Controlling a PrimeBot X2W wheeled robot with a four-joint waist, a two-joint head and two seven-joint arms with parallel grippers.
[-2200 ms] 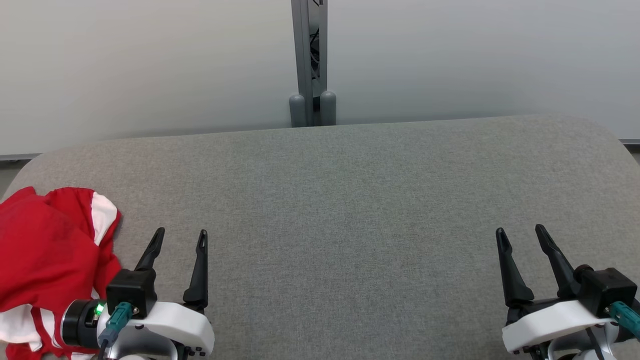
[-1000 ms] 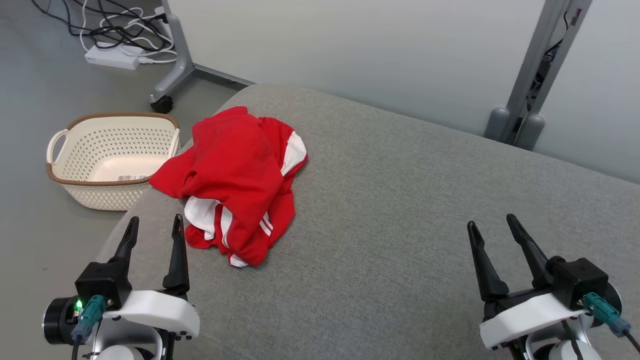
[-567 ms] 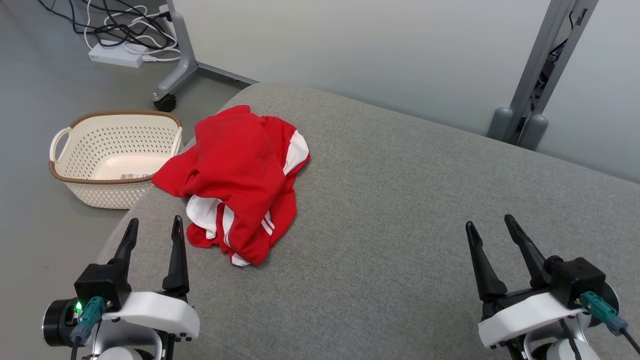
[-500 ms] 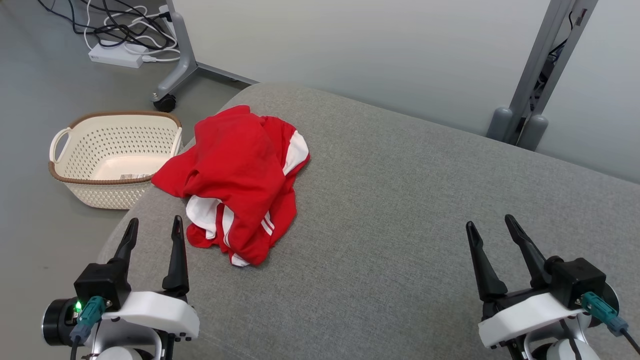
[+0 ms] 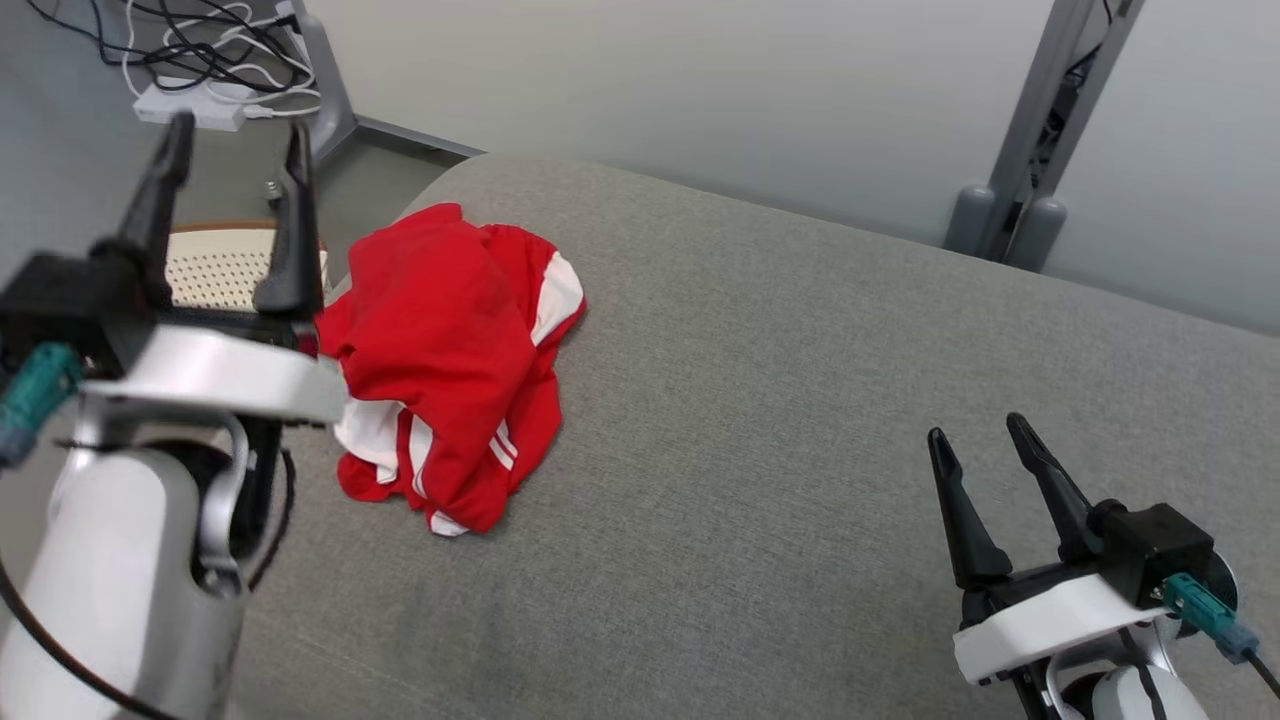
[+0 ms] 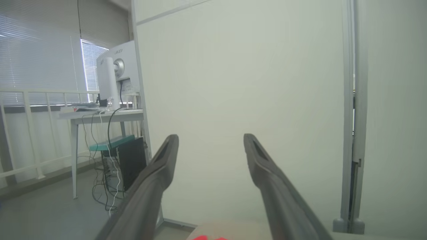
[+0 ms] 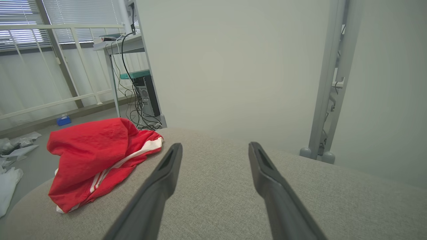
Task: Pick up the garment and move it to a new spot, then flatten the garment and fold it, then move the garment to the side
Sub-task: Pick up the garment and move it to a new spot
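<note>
A crumpled red garment (image 5: 450,350) with white stripes and panels lies near the left end of the grey padded table (image 5: 800,400). The right wrist view has the garment (image 7: 93,160) at its left. My left gripper (image 5: 238,135) is raised high at the left of the head view, open, empty, just left of the garment and above it. Its fingers (image 6: 160,180) point at a pale wall in the left wrist view. My right gripper (image 5: 978,434) hovers low over the table's right part, open and empty, far from the garment.
A cream perforated basket (image 5: 225,270) stands on the floor left of the table, mostly hidden behind my left gripper. Cables and a power strip (image 5: 190,100) lie on the floor behind. A grey post (image 5: 1010,200) rises at the table's far edge.
The camera first swung left, bringing the garment and basket into view. In the last half second my left arm rose high and closer to the camera. The right gripper has moved sideways at the same height.
</note>
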